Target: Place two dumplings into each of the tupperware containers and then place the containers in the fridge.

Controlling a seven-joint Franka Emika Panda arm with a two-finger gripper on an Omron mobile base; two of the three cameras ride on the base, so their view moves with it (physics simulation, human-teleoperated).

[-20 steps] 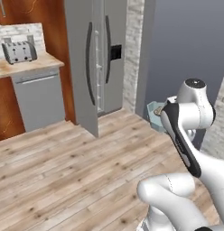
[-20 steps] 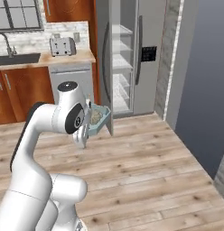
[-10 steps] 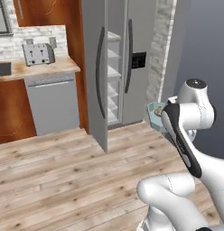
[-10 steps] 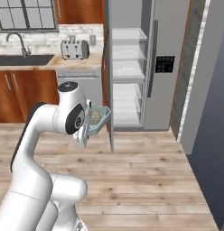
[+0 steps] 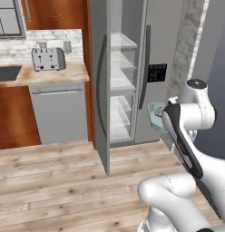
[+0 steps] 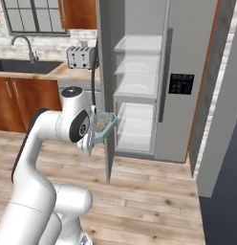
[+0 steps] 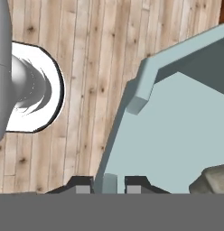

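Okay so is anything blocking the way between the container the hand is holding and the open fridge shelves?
Nothing visible does. The hand grips the rim of the tupperware container, carried above the wood floor. The fridge stands ahead with its door swung open beside the container, and the shelves are exposed.

A silver toaster [image 5: 48,59] stands beside a sink [image 6: 25,66].

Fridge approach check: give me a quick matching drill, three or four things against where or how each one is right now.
Things:
1. tupperware container
2. fridge
3. toaster
4. dumpling

States:
a. on the wooden counter
b. door open, shelves showing
c. lying inside the tray
d. rim clamped in the gripper, above the floor

Pairs: 1-d, 2-b, 3-a, 4-c
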